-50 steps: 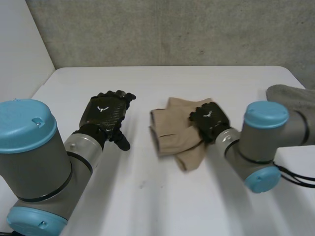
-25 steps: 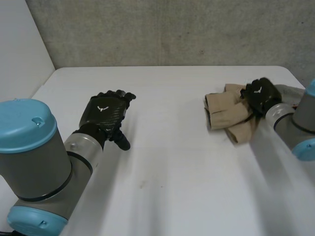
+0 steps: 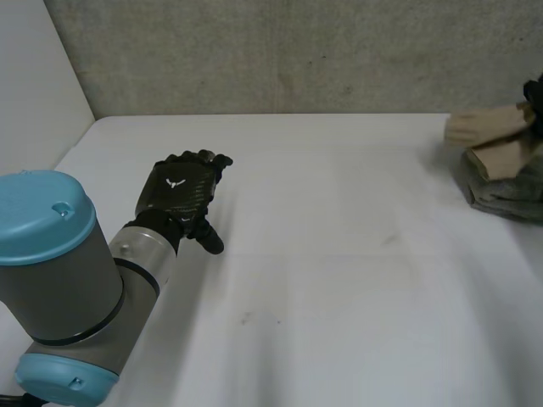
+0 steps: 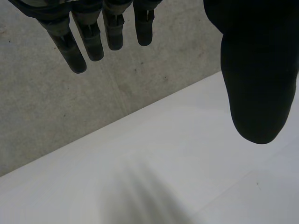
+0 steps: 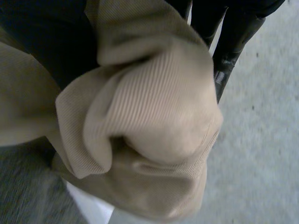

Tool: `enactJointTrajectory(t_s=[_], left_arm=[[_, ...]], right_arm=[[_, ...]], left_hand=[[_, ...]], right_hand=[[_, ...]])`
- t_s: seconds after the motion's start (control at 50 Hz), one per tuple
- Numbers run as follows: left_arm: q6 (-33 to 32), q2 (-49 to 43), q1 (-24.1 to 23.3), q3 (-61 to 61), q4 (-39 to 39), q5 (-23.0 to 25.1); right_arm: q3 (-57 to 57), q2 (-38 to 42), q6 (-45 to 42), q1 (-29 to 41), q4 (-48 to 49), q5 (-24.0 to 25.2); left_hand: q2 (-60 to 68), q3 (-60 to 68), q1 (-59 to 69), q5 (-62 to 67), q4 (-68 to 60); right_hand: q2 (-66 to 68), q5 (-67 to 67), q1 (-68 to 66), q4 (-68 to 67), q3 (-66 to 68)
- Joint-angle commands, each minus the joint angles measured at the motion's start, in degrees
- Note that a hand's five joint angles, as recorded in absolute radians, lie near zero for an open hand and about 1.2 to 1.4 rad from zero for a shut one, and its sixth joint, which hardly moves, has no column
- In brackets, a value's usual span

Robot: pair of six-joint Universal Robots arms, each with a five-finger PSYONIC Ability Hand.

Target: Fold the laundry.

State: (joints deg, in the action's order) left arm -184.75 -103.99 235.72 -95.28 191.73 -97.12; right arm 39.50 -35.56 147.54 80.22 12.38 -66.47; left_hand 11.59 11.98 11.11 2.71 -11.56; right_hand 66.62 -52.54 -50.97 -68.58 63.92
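Within the curled right hand (image 5: 229, 37) a tan cloth (image 5: 154, 116) is gripped above a grey cloth (image 3: 509, 191); the left hand (image 3: 180, 191) is spread open, empty.

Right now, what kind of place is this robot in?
Probably a lab or test room, not a home: a white table, a plain grey concrete wall behind it, and a tan cloth by a grey cloth.

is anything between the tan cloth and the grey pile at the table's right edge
Nothing visible does. The right hand is shut on the tan cloth, which hangs directly over the grey pile, seemingly touching it. The left hand is open, far across the table.
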Motion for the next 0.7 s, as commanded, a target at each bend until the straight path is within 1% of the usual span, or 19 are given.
enactJointTrajectory(t_s=[0.02,0.12,0.16,0.26,0.3,0.38,0.42,0.44,0.46,0.52,0.64,0.7], left_arm=[[-0.1,0.0,-0.1,0.0,0.0,0.0],[-0.1,0.0,-0.1,0.1,0.1,0.0],[-0.1,0.0,-0.1,0.1,0.1,0.0],[-0.1,0.0,-0.1,0.0,0.0,0.0],[-0.1,0.1,-0.1,0.0,0.0,0.0],[-0.1,0.1,-0.1,0.0,0.0,0.0],[-0.1,0.0,-0.1,0.0,0.0,0.0],[-0.1,0.0,-0.1,0.0,0.0,0.0],[-0.1,0.0,-0.1,0.0,0.0,0.0],[-0.1,0.0,-0.1,0.0,0.1,0.0],[-0.1,0.1,-0.1,0.0,0.0,0.0],[-0.1,0.1,-0.1,0.0,0.0,0.0]], right_arm=[[2.6,3.5,0.0,-6.4,-3.1,4.2],[3.7,3.8,0.3,-7.7,-5.0,9.2],[3.7,3.8,0.4,-7.9,-5.3,10.3],[3.6,4.0,0.3,-8.2,-6.1,11.2],[3.9,4.0,0.0,-9.1,-6.7,12.2],[3.9,4.0,-0.2,-10.4,-6.9,14.0],[3.9,3.8,-0.1,-11.2,-7.1,14.5],[3.9,3.7,-0.2,-11.6,-7.3,14.4],[4.1,3.4,-0.2,-11.8,-7.6,14.2],[4.2,3.0,-0.3,-11.9,-8.9,14.0],[5.6,-1.5,0.0,-12.0,-14.1,12.3],[7.8,-5.0,-0.3,-11.9,-17.6,11.4]], left_hand=[[-1.4,-1.8,-0.9,-2.5,1.4],[-1.5,-1.9,-1.1,-2.7,1.5],[-1.5,-1.9,-1.1,-2.7,1.5],[-1.5,-1.9,-1.1,-2.7,1.5],[-1.4,-1.8,-0.9,-2.5,1.3],[-1.5,-1.9,-1.1,-2.7,1.5],[-1.5,-1.9,-1.1,-2.7,1.5],[-1.5,-1.9,-1.1,-2.7,1.5],[-1.5,-1.9,-1.1,-2.7,1.5],[-1.5,-1.9,-1.1,-2.7,1.5],[-1.5,-1.9,-1.1,-2.7,1.5],[-1.5,-1.9,-1.1,-2.7,1.5]], right_hand=[[13.4,-17.5,-29.0,-11.4,16.1],[13.4,-17.5,-29.0,-11.4,16.1],[13.4,-17.5,-29.0,-11.4,16.1],[13.4,-17.5,-29.0,-11.4,16.1],[8.3,-12.3,-23.9,-6.3,11.0],[6.7,-10.8,-22.4,-4.7,9.4],[-0.5,-3.6,-15.2,2.4,2.2],[-7.2,3.1,-8.5,9.1,-4.5],[-26.2,22.2,10.6,28.2,-23.5],[-55.3,51.2,39.6,57.2,-52.6],[-56.6,52.5,41.0,58.6,-53.9],[-56.6,52.5,41.0,58.6,-53.9]])
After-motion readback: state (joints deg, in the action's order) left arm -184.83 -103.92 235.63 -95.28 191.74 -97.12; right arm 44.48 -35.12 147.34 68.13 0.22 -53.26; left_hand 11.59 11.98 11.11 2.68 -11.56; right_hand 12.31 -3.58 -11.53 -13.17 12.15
